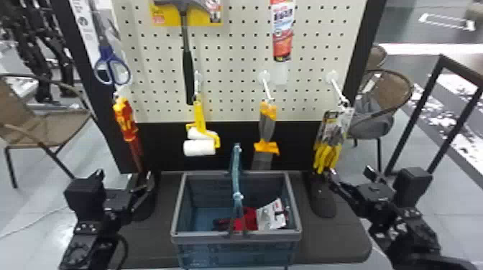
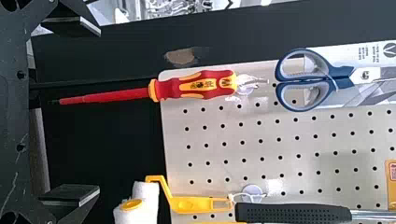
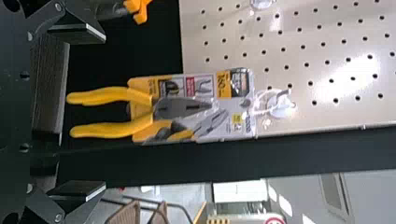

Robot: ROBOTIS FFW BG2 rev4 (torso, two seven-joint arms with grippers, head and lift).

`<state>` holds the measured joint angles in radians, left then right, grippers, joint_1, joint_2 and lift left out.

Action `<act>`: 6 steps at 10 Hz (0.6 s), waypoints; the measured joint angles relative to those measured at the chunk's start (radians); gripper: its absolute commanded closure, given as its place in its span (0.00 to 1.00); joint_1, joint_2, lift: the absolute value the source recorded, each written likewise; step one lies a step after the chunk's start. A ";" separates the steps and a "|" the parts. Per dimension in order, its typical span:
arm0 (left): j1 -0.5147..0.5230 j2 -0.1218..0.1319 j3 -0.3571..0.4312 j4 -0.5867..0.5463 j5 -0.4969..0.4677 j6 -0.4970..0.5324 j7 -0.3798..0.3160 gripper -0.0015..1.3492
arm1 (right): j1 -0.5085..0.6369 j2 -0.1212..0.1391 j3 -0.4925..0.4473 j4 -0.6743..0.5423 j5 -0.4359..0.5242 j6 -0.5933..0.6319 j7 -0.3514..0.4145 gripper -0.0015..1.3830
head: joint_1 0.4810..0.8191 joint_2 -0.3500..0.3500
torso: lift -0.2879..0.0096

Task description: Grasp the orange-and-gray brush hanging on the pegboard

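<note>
Pale gray floor [image 1: 32,190] spreads around a black-framed, cream pegboard [image 1: 230,46], with a brown woven chair [image 1: 43,122] off to the left. Both black claws are spread and empty: the left gripper [image 1: 124,175] is low on that side, under a red-and-yellow screwdriver [image 1: 125,120] and blue-handled scissors [image 1: 113,70].

Next along, a black-handled hammer [image 1: 188,71] hangs above a yellow-framed paint roller with white sleeves [image 1: 199,145]. Below the board, a blue-gray plastic basket [image 1: 235,235] sits on the dark table [image 1: 334,244], its handle [image 1: 236,168] upright just left of the brush, so a low approach from that side could snag it.

Right of centre, the orange-and-gray brush [image 1: 267,125] hangs head down from a white hook [image 1: 266,86]. It looks light, with a stiff handle and a softer, more flexible gray end, and hanging freely it may swing or twist if nudged. I'd pinch the gray grip between the two orange parts (the lower end dips towards the basket's back rim, a poor place to grab), then ease it off the hook.

Farther right, yellow-handled pliers on a card [image 1: 329,143] hang between the brush and the right gripper [image 1: 350,172]. That claw seems the nearer choice, but it should pass clear of the pliers before closing in.
</note>
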<state>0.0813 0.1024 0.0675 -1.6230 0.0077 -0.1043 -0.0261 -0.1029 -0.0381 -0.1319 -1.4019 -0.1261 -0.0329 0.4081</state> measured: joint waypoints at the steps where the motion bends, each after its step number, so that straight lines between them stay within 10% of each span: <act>1: 0.000 0.000 0.000 0.000 0.000 0.000 0.000 0.09 | -0.019 0.000 0.000 0.003 -0.008 0.021 0.040 0.13 | 0.20 0.50 | 0.63; 6: 0.002 -0.001 0.000 0.000 -0.001 0.003 0.000 0.09 | -0.087 0.000 0.057 -0.031 -0.019 0.130 0.127 0.13 | 0.20 0.50 | 0.63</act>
<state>0.0834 0.1015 0.0674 -1.6229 0.0064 -0.1013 -0.0261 -0.1894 -0.0382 -0.0749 -1.4330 -0.1453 0.0974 0.5352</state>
